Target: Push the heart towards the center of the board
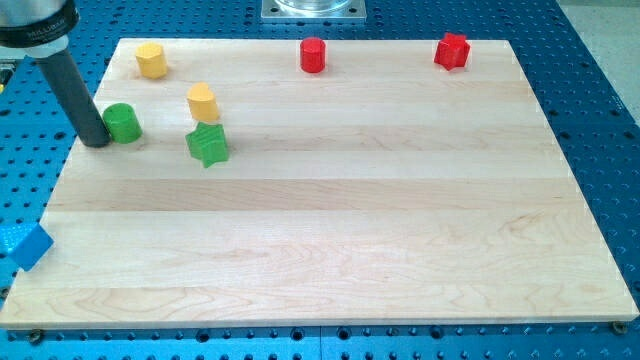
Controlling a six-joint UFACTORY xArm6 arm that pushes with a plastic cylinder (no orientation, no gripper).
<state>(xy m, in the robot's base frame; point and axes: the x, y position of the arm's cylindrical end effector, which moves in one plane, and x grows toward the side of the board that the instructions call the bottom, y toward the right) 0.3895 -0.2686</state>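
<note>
The yellow heart (pixel 202 102) lies in the board's upper left part, just above the green star (pixel 208 145). My tip (pixel 95 141) rests near the board's left edge, against the left side of the green round block (pixel 122 122). The tip is well left of the heart and slightly lower in the view, with the green round block between them. The rod slants up to the view's top left corner.
A yellow hexagon (pixel 151 60) sits near the top left corner of the wooden board (pixel 330 230). A red cylinder (pixel 314 55) and a red star (pixel 452 50) sit along the top edge. A blue block (pixel 30 246) lies off the board's lower left edge.
</note>
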